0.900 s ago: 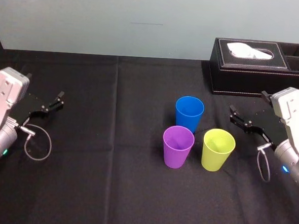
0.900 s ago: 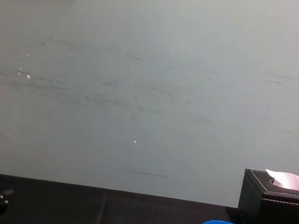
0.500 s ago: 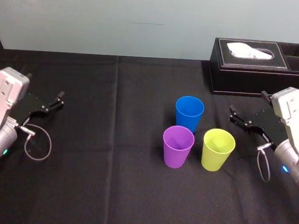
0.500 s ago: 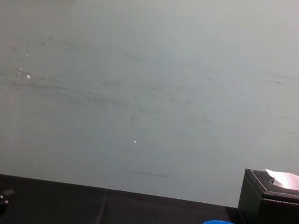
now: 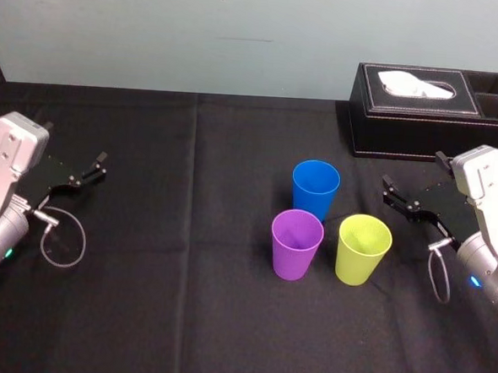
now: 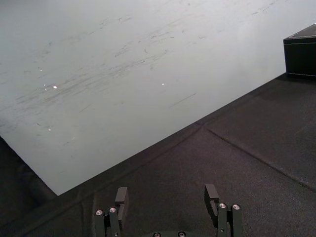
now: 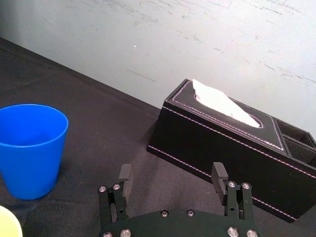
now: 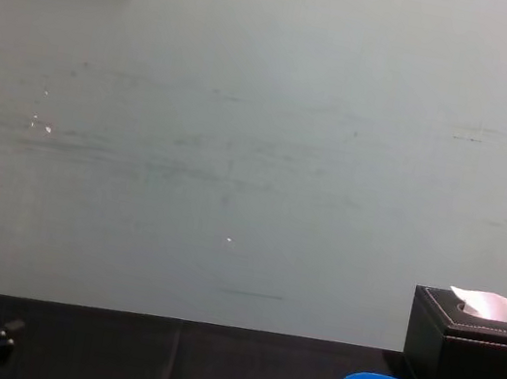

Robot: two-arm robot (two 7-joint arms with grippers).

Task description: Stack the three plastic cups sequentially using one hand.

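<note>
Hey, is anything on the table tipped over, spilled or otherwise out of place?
Nothing stands out. The blue cup, purple cup and yellow-green cup all stand upright and unstacked on the black cloth, the tissue box sits squarely at the back right, and the left hand and right hand are open at either side.

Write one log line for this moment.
blue cup, purple cup, yellow cup: upright, unstacked | right gripper: open, beside yellow cup | left gripper: open, parked

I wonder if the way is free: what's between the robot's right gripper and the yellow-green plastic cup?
Only bare black tablecloth lies between the open right gripper and the yellow-green plastic cup, as the head view shows.
</note>
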